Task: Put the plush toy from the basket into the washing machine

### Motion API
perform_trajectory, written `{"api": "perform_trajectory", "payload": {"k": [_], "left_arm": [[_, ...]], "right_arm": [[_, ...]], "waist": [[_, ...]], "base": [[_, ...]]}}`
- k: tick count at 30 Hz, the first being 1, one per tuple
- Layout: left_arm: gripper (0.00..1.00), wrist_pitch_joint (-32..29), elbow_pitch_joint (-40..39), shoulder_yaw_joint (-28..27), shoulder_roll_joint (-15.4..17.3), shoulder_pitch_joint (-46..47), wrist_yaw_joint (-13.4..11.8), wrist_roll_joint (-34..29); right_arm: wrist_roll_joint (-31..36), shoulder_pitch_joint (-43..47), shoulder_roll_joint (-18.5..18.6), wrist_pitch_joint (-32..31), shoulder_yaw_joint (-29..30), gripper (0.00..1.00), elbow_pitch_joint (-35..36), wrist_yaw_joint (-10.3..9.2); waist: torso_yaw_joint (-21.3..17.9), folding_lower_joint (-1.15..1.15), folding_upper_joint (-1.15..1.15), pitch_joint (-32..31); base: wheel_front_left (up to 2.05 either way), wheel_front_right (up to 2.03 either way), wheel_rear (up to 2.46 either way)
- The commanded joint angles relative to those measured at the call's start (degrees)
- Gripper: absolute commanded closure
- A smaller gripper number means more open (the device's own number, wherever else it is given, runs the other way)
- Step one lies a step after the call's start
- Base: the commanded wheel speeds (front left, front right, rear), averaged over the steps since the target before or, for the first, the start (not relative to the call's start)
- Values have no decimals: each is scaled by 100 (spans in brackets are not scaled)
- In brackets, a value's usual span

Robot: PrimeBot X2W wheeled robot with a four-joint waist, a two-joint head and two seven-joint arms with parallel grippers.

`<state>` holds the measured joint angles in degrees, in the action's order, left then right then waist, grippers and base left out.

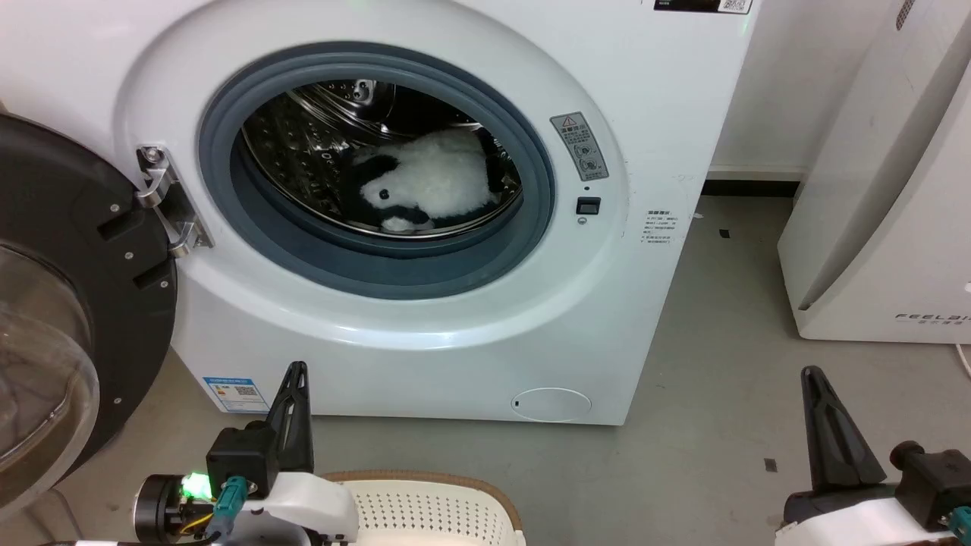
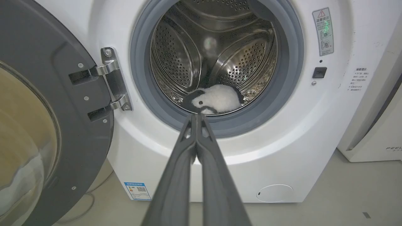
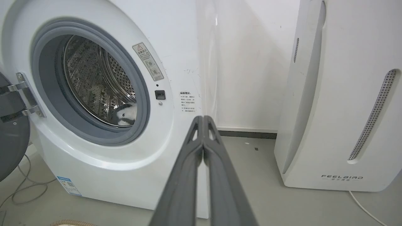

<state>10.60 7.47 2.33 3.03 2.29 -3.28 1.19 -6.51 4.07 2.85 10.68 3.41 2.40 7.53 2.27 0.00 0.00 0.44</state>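
The plush toy lies inside the steel drum of the washing machine, white and fluffy with dark patches; it also appears low in the drum and as a small part behind the seal. The round glass door hangs wide open at the left. The basket sits at the bottom edge, its visible part holding nothing. My left gripper is shut and empty, low in front of the machine. My right gripper is shut and empty at the lower right, over the floor.
A white slanted appliance marked FEELBIRD stands to the right of the washing machine, with a strip of grey floor between them. A cable lies on the floor under the open door.
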Motion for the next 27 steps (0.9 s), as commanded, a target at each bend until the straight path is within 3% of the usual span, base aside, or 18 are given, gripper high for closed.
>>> {"api": "perform_trajectory", "payload": {"k": [1,27], "left_arm": [[100,-33,-55,-25,-2,-68,40,-25],[100,-337,-260,-87,-6,-116,125,-53]], "right_arm": [[64,-97,1,-36,-13,100,-27,-1],[238,-189,1,-342,-110,100,-90,-2]], "waist": [[-4,0,0,-1],[-70,0,0,-14]], "base": [[0,0,0],[0,0,0]]}}
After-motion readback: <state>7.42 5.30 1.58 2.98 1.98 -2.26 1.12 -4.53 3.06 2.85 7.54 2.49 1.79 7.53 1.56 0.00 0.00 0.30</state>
